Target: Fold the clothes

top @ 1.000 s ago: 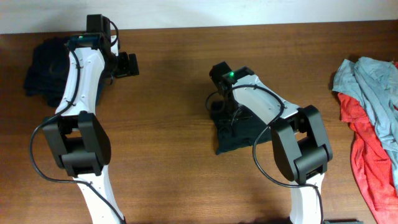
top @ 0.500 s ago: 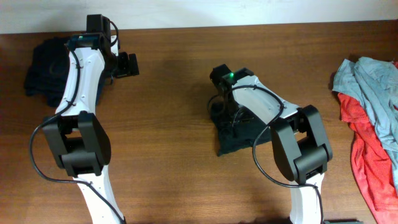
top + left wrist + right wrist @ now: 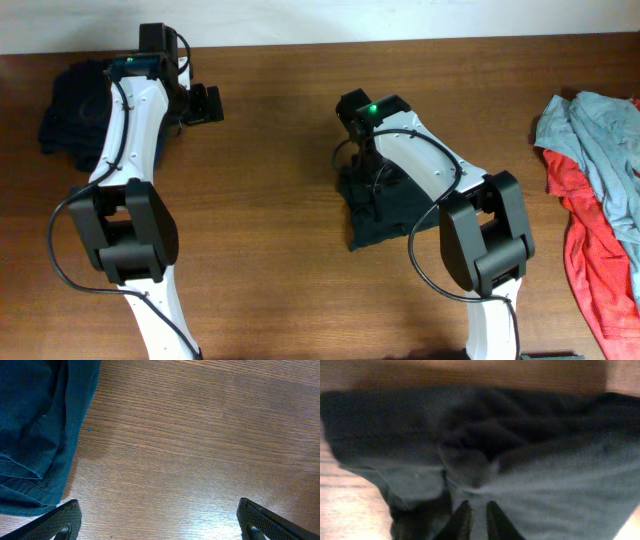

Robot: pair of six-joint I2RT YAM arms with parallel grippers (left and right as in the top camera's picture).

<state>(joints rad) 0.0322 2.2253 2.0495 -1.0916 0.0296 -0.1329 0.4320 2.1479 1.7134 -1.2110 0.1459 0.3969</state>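
A black T-shirt (image 3: 392, 215) lies bunched in a small heap at the table's middle. My right gripper (image 3: 363, 168) is just above the heap's far left part. In the right wrist view its fingertips (image 3: 476, 510) stand almost together, with nothing pinched between them. My left gripper (image 3: 207, 104) hovers at the back left over bare wood. It is wide open (image 3: 160, 521), with nothing between its fingers (image 3: 60, 520). A dark navy garment (image 3: 68, 108) is piled just left of it, and its edge shows in the left wrist view (image 3: 35, 425).
A grey-blue garment (image 3: 598, 125) lies over a red one (image 3: 592, 250) at the table's right edge. The table's back edge meets a white wall. Bare wood (image 3: 270, 200) lies between the two arms.
The right gripper's jaws have narrowed above the black fabric, and its wrist has shifted slightly toward the back. The left arm has not moved.
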